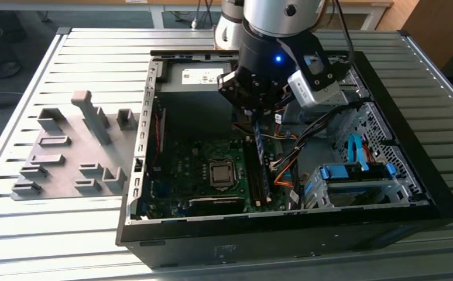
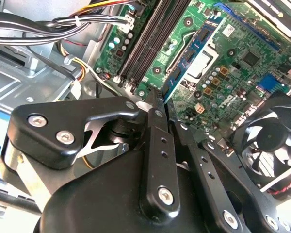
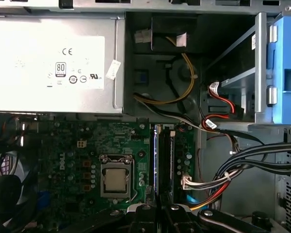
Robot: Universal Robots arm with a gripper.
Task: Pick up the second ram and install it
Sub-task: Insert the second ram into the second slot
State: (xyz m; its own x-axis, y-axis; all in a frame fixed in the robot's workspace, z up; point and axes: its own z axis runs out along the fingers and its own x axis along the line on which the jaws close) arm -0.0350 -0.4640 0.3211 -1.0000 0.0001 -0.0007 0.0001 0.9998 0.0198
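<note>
Gripper (image 1: 256,114) hangs over the open PC case (image 1: 414,193), w/ jaws clamped on the second ram (image 1: 258,153), which hangs edge-on below them as a long thin blue-green stick reaching down toward the motherboard (image 1: 187,170). Lower end of the stick sits at or just above the ram slots (image 1: 259,181); can't tell from ext view if it's seated or just hovering.

In the second wrist view the black fingers (image 2: 157,145) are drawn close together, the thin edge of the stick pinched between them, running alongside the dark slots (image 2: 150,41) ahead of the jaws. CPU socket (image 2: 196,60) lies to one side of the jaws, case fan (image 2: 269,141) further out on that same side; cable bundle (image 2: 63,24) on the other side.

In the first wrist view the gripper (image 3: 160,213) is right over the slots (image 3: 165,160), stick's bluish edge (image 3: 156,155) running straight out from the jaws along one slot. CPU socket (image 3: 115,177) beside the jaws, power supply (image 3: 53,56) well beyond them, blue drive bracket (image 3: 286,68) and red/yellow wires (image 3: 223,102) off to the opp side.

In ext view, grey holder blocks (image 1: 74,152) sit on the slatted table (image 1: 55,234), well apart from the jaws, outside the case
</note>
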